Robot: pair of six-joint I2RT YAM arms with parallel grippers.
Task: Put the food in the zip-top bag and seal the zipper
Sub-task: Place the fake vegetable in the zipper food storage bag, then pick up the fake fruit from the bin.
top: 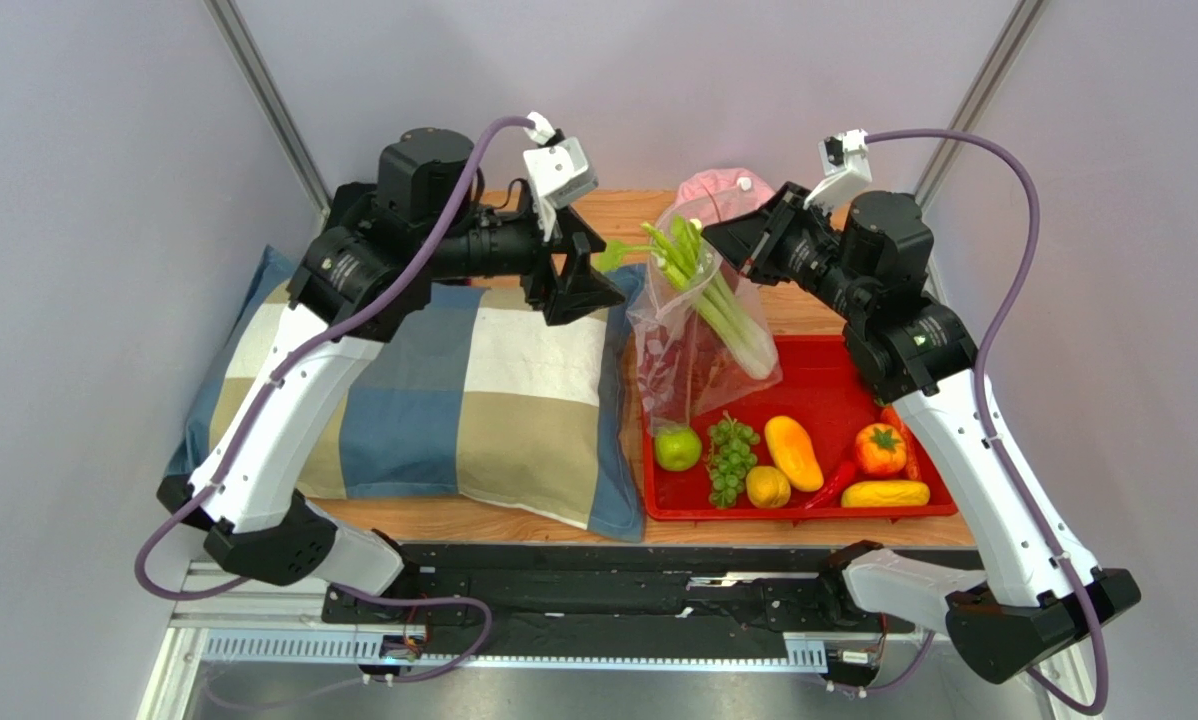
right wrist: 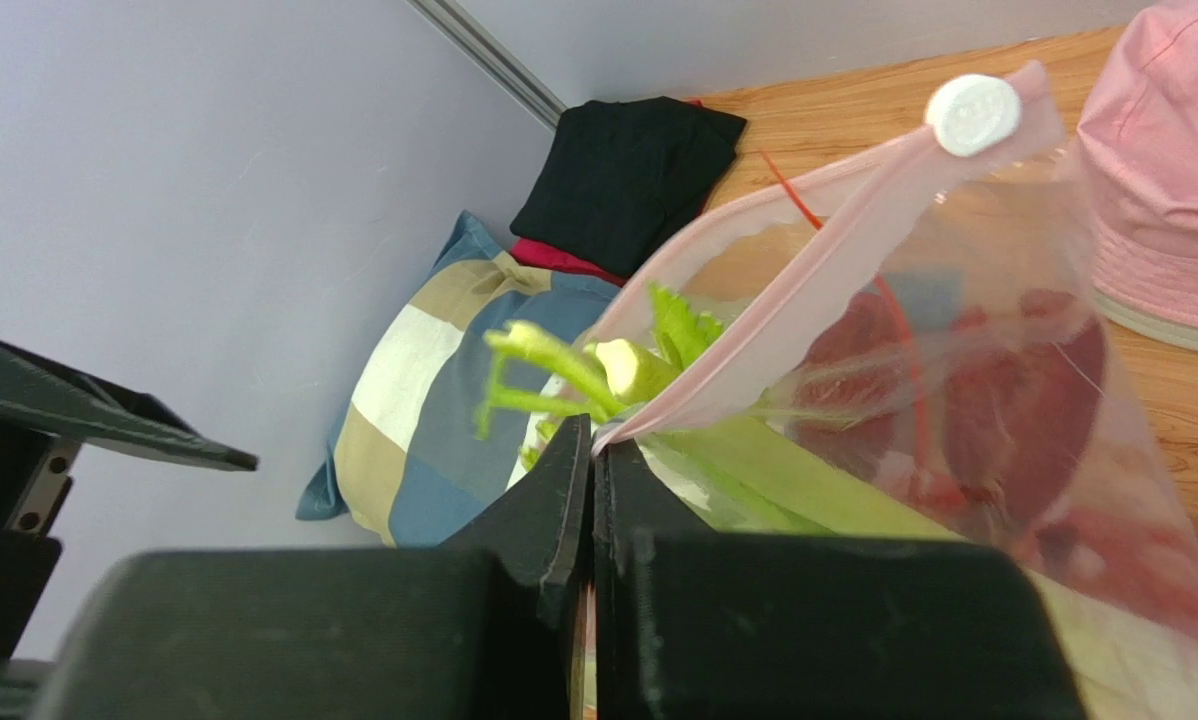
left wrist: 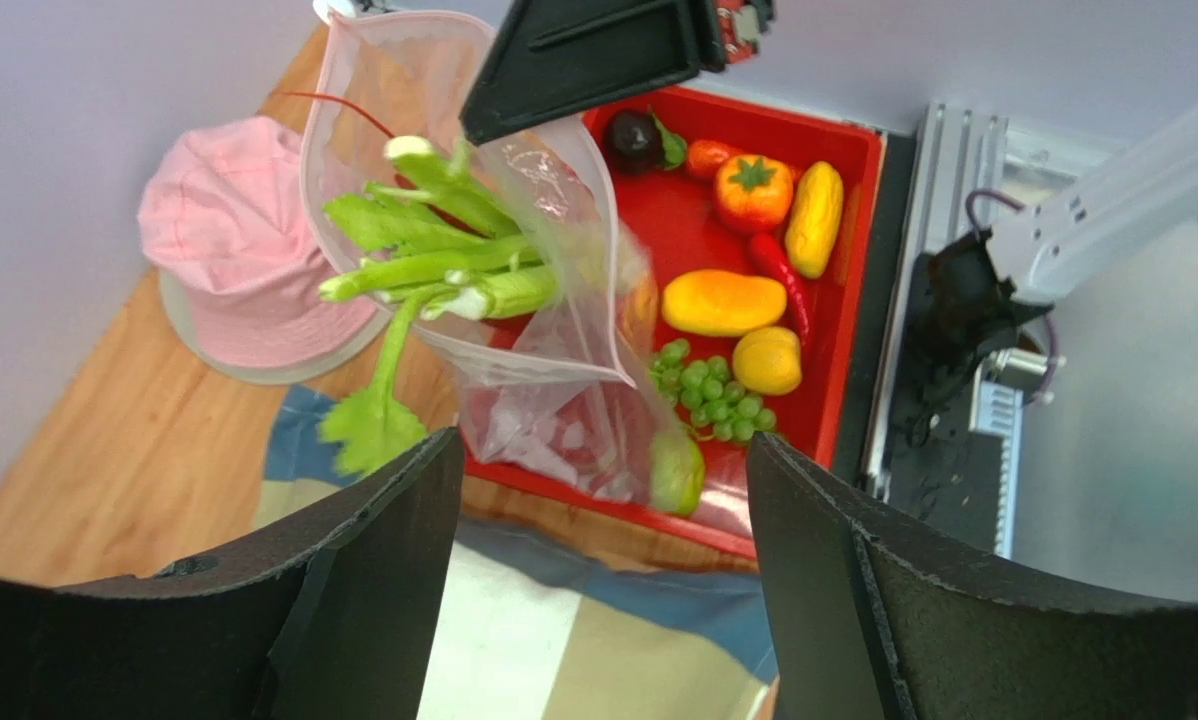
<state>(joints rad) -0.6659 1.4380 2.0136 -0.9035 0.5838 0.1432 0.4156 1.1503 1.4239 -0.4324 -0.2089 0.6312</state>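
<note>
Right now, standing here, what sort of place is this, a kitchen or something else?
Probably a robotics test bench, not a kitchen: two robot arms bolted to a metal frame, plain grey screen walls, and plastic toy food on a red tray rather than real groceries.

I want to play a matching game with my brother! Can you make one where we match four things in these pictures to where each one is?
Things:
1. celery stalk
2. grape bunch
3. pink hat
4. checked pillow

Places:
A. on the wooden table, behind the red tray
B. lying on the red tray
C. sticking out of the clear bag
D. left of the red tray

Pairs: 1-C, 2-B, 3-A, 4-D
</note>
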